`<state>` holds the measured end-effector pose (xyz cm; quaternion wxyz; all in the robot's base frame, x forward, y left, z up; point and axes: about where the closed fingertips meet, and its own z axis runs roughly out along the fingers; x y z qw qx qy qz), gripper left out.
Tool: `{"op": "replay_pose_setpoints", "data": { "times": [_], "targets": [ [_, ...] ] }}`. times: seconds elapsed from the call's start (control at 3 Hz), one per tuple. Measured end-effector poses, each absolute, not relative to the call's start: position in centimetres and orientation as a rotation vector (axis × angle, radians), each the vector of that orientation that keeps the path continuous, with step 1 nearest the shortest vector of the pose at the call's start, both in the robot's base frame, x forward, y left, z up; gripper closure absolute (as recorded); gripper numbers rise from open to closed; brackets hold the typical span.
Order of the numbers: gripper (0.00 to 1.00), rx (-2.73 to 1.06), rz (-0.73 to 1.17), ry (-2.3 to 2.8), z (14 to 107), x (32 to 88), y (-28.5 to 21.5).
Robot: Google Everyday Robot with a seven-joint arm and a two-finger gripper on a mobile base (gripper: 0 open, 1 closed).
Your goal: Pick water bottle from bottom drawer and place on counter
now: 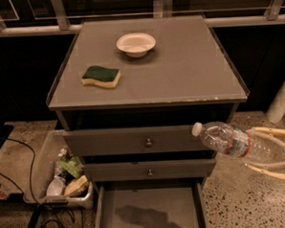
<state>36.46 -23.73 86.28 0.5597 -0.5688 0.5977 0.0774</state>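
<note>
Now hangs at the right edge as gripper (250, 147), pale fingers (272, 130) closed around bottle (237, 143). Holds it nearly level in the air, cap leftward, just beside the knobbed fronts (129, 141). Sits above-right of open drawer (178, 200), below-right of counter (183, 73) bearing sponge (101, 76), bowl (136, 43).

My fingers (272, 131), clasped round the water bottle (230, 142) at the far right beside the drawer fronts (115, 142), run off the right edge, so my wrist and arm go unseen. The bottle's label print is too small to read. The bottom drawer (180, 200) is cut by the lower edge.
</note>
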Motion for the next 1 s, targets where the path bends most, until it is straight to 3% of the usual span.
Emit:
{"op": "replay_pose_setpoints", "data": {
  "times": [0.67, 1.0],
  "targets": [
    [1.0, -1.398, 0.143, 1.428, 87.4, 38.7, -22.7],
    [1.0, -1.469, 0.036, 1.502, 89.5, 43.3, -21.9]
  ]
}}
